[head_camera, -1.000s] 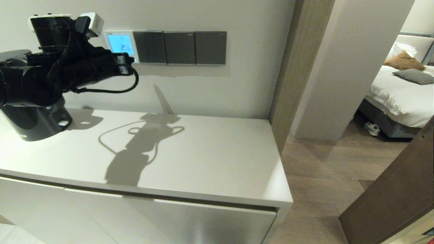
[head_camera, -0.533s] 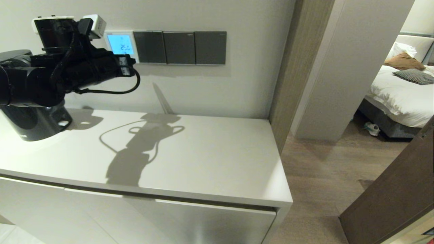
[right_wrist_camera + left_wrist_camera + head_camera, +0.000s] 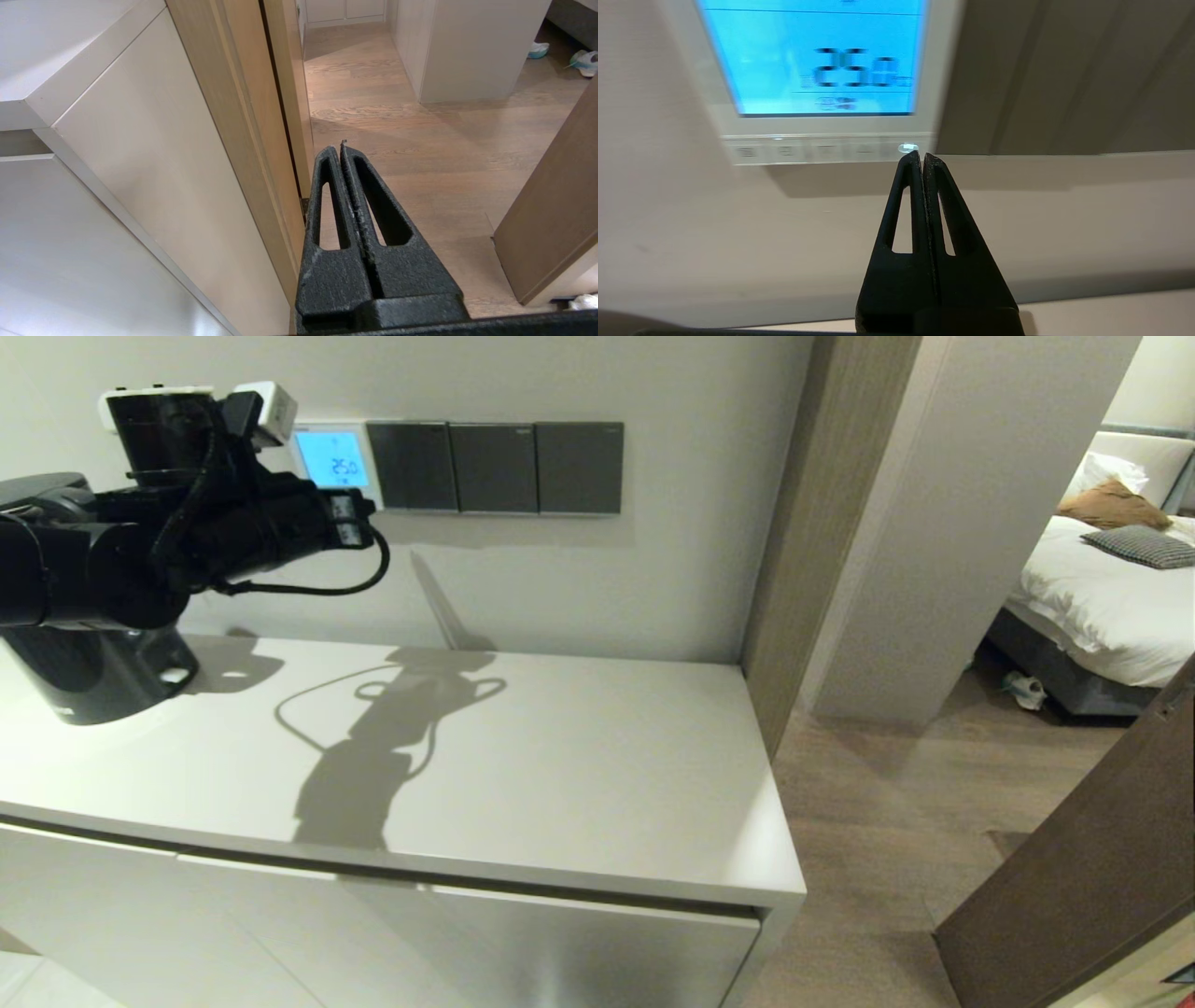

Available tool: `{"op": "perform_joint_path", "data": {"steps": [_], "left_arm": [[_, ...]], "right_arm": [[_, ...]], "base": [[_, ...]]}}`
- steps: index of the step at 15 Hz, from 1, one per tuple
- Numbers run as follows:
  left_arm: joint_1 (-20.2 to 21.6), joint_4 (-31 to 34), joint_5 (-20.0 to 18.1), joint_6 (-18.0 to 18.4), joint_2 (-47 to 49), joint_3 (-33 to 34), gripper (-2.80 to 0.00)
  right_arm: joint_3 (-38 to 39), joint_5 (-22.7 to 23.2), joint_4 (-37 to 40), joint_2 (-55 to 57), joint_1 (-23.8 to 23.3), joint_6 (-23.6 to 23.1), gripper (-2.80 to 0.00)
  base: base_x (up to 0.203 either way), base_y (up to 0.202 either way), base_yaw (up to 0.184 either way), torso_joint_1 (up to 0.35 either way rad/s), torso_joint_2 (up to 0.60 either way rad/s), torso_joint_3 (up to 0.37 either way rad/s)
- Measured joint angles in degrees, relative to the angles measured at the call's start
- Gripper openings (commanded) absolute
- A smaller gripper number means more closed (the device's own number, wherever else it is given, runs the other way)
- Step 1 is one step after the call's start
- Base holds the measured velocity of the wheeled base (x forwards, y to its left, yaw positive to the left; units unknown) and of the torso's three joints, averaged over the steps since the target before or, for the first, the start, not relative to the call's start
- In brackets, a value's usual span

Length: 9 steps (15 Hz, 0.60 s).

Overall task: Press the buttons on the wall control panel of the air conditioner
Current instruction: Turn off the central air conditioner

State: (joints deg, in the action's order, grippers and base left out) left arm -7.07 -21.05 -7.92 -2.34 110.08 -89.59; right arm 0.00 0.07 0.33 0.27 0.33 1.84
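The air conditioner's wall control panel [image 3: 331, 462] is a small white square on the wall, its screen lit light blue with dark digits. In the left wrist view the panel [image 3: 822, 126] fills the top, with the row of pale buttons [image 3: 817, 151] along its bottom edge. The button at the end nearest the dark plates glows [image 3: 907, 148]. My left gripper [image 3: 922, 156] is shut and empty, its tips right at that lit button. In the head view the left gripper [image 3: 362, 510] is at the panel's lower right corner. My right gripper [image 3: 341, 148] is shut and empty, low beside the cabinet.
Three dark grey switch plates [image 3: 495, 467] adjoin the panel on the right. A white cabinet top [image 3: 560, 756] lies below the arm, with a black rounded object [image 3: 93, 681] at its left. A wooden door frame [image 3: 803, 523], a door [image 3: 1074, 877] and a bed [image 3: 1102, 588] are on the right.
My left arm has shifted a little to the right along the wall, uncovering more of the lit screen. The right arm has not visibly moved.
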Motion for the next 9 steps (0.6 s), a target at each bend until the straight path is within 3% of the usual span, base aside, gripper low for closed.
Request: {"op": "perform_joint_path", "data": {"steps": [9], "left_arm": [[0.1,0.0,0.8,0.0,1.5,-1.0,-2.8]], "right_arm": [[0.0,0.0,0.0,0.0,0.0,0.0,-2.8]], "base": [[0.0,0.0,0.0,0.0,0.0,0.0]]}}
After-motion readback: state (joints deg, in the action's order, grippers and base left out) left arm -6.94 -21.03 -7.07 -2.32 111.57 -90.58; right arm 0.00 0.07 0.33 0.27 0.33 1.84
